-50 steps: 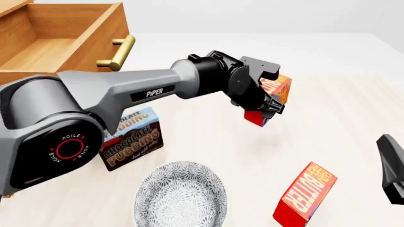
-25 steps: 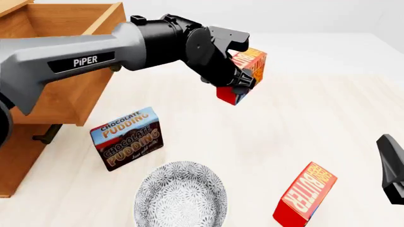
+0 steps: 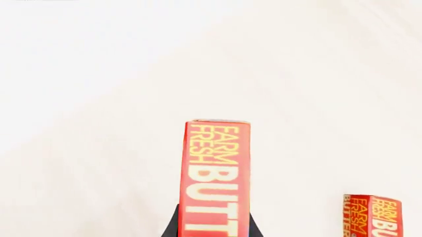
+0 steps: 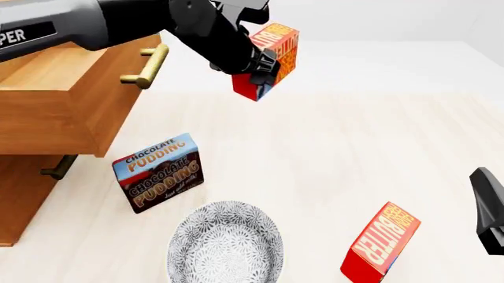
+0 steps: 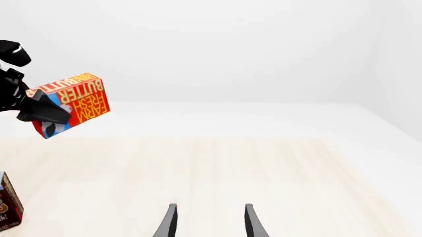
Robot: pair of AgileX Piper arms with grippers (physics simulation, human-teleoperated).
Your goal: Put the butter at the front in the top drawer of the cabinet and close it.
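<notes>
My left gripper (image 4: 258, 66) is shut on the butter (image 4: 273, 59), a red box with an orange face and a blue-and-white patch on its lower end. It holds the box tilted in the air, just right of the open top drawer (image 4: 75, 94) and its brass handle (image 4: 145, 65). In the left wrist view the butter (image 3: 216, 173) stands between the fingertips (image 3: 173, 224). It also shows in the right wrist view (image 5: 71, 104). The drawer sticks out of the cabinet (image 4: 20, 197). My right gripper (image 5: 209, 222) is open and empty, low at the right edge of the front view (image 4: 488, 212).
A second butter box (image 4: 382, 242) with lettering on its red sides stands at the front right; it also shows in the left wrist view (image 3: 372, 215). A Chocolate Pudding box (image 4: 157, 173) stands beside the cabinet. A patterned plate (image 4: 224, 244) lies at the front. A lower drawer handle (image 4: 59, 167) juts out.
My left arm has carried the butter up and to the left, from mid-table to beside the open top drawer. The right gripper has not moved.
</notes>
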